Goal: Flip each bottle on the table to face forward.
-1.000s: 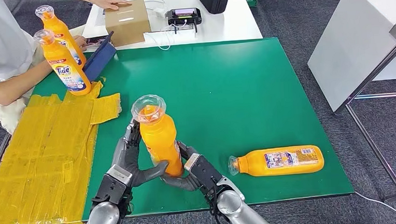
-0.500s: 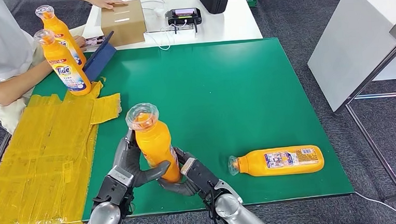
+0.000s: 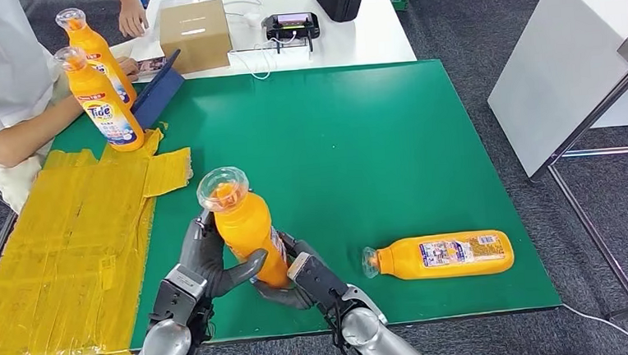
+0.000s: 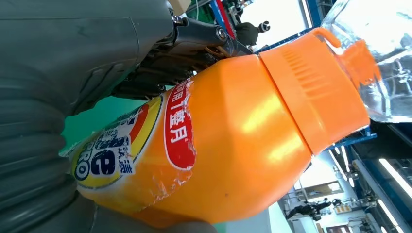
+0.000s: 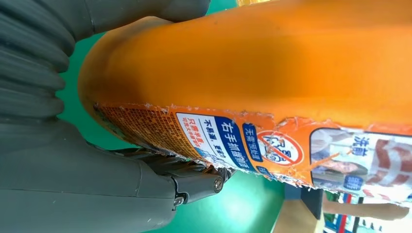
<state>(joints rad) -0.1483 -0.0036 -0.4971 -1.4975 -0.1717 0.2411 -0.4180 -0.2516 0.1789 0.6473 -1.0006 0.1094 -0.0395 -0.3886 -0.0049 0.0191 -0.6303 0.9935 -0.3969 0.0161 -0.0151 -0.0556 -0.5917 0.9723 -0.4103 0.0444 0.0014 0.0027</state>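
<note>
Both hands, left hand [image 3: 209,266] and right hand [image 3: 300,275], are clasping an upright orange bottle [image 3: 247,235] above the green tabletop [image 3: 375,157]; uneven squeezing might be tipping it sideways.

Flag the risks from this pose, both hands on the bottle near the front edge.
1. The held bottle tilts, gripped higher up by the left hand and low by the right hand, with its clear cap high above; it may tip or slip.
2. It stands near the green mat's front edge, so a drop could roll off.
3. The lying bottle is beside the right arm; a swing might knock it.
</note>
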